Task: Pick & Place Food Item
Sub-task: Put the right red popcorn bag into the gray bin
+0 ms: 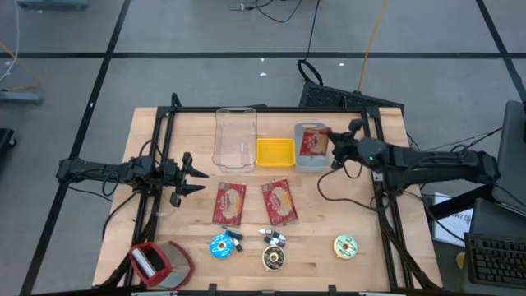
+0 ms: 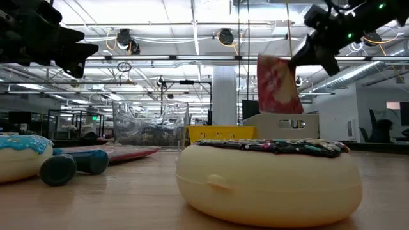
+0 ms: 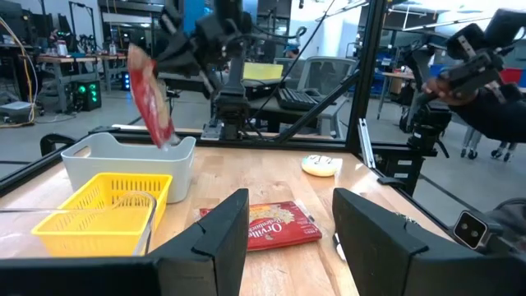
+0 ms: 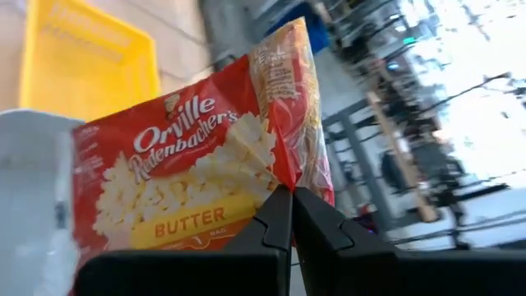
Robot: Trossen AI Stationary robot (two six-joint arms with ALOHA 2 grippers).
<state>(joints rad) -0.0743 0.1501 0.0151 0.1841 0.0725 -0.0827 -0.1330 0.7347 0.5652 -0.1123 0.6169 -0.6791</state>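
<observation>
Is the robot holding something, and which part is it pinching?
Yes. The right gripper pinches a red popcorn bag by its edge, above the grey bin. The left gripper holds nothing.

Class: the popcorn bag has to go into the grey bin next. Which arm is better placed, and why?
Right. The right gripper is shut on the popcorn bag, hanging above the grey bin. The left gripper waits open, holding nothing.

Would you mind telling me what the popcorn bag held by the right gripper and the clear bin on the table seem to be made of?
The popcorn bag looks like thin glossy printed film or coated paper: it creases where the right gripper pinches it. The clear bin looks like rigid transparent plastic: the wood shows through it.
</observation>
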